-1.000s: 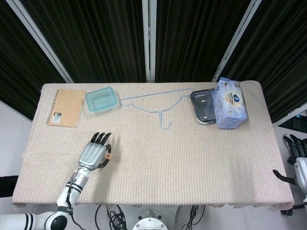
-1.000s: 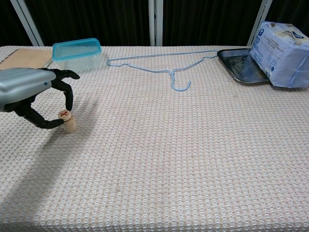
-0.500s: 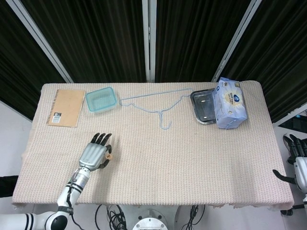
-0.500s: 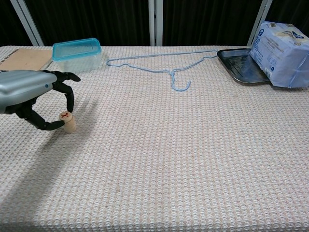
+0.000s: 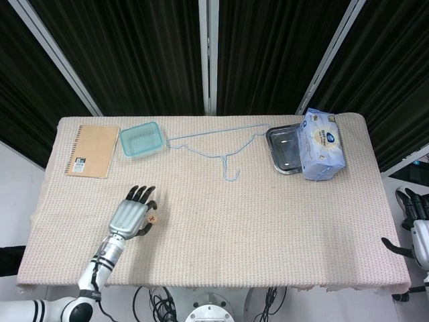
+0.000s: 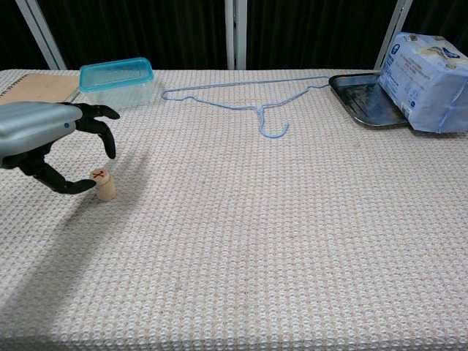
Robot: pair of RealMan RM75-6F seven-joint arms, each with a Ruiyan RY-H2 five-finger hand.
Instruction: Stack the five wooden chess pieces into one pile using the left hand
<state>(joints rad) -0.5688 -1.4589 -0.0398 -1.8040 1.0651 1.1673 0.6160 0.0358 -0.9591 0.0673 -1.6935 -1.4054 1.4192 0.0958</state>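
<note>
A short pile of round wooden chess pieces (image 6: pixel 103 186) stands on the woven cloth near the left side, a red mark on its top piece; in the head view the pile (image 5: pixel 153 218) shows just right of my left hand. My left hand (image 6: pixel 45 139) hovers just left of the pile, holding nothing. Its fingers (image 6: pixel 102 131) are raised and spread above the pile, and the thumb tip (image 6: pixel 79 186) lies close to the pile's left side. From above, the left hand (image 5: pixel 133 213) shows beside the pile. My right hand (image 5: pixel 416 225) hangs off the table's right edge, fingers apart and empty.
A teal lidded box (image 6: pixel 117 79) and a brown notebook (image 5: pixel 92 150) lie at the back left. A blue wire hanger (image 6: pixel 252 102) lies at the back middle. A metal tray (image 6: pixel 365 99) and a tissue pack (image 6: pixel 428 72) sit at the back right.
The left hand's fingers have opened slightly, away from the top of the pile, which stays standing in place. The right hand has not moved.
</note>
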